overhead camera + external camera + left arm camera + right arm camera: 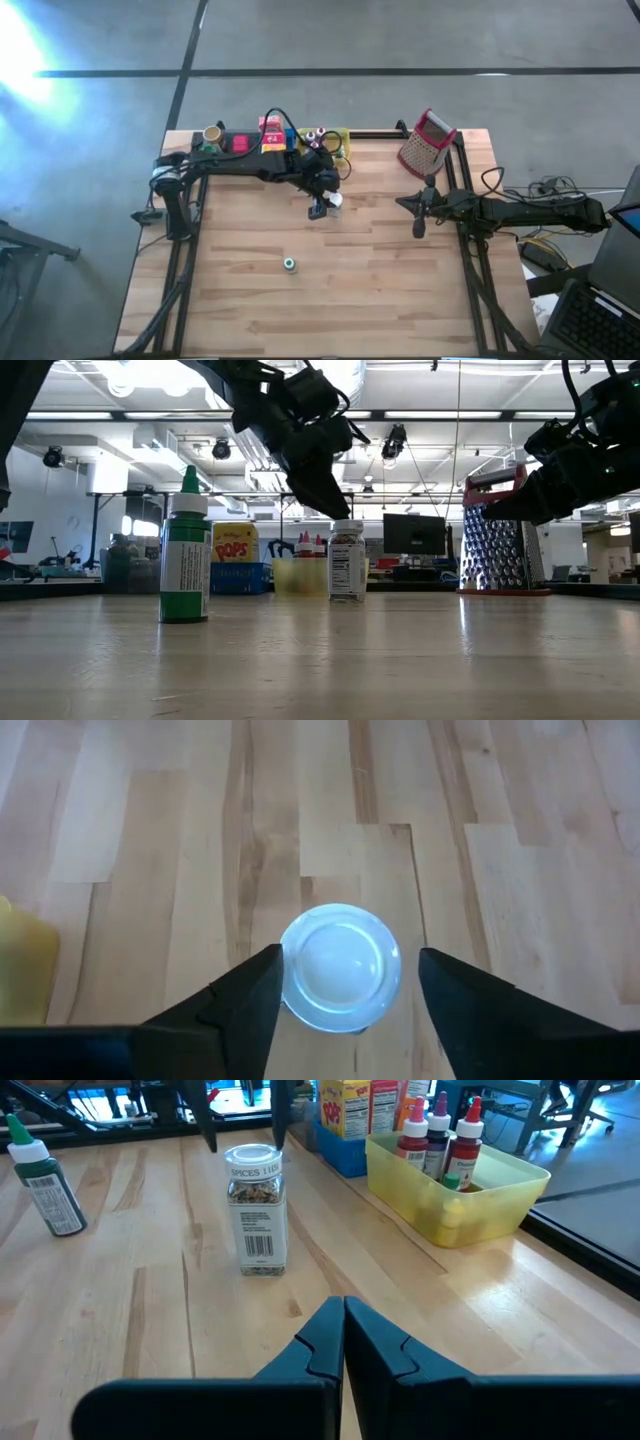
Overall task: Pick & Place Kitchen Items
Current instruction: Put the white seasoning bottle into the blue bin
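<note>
A spice jar [255, 1210] with a white lid [340, 968] stands upright on its base on the wooden table [330, 300], left of centre toward the far edge. My left gripper [350, 955] slants down over it, open, with one finger on each side of the lid. It also shows in the low view as my left gripper [335, 510], just above the jar [347, 560]. A green-capped bottle [185, 550] stands upright nearer the front. My right gripper [343, 1305] waits shut at the table's right, holding nothing. My left gripper comes at the jar's lid slanting from above. One finger [255, 990] stands right against the lid's rim [288, 970], and I cannot tell whether it touches. The other finger [450, 990] stands clear of the lid. The jar rests on the table.
A yellow tray [500, 1185] with red-capped bottles and a blue tray [345, 1155] with small boxes stand along the far edge. The metal grater [427, 143] stands at the far right. Bare wood lies toward the near edge.
</note>
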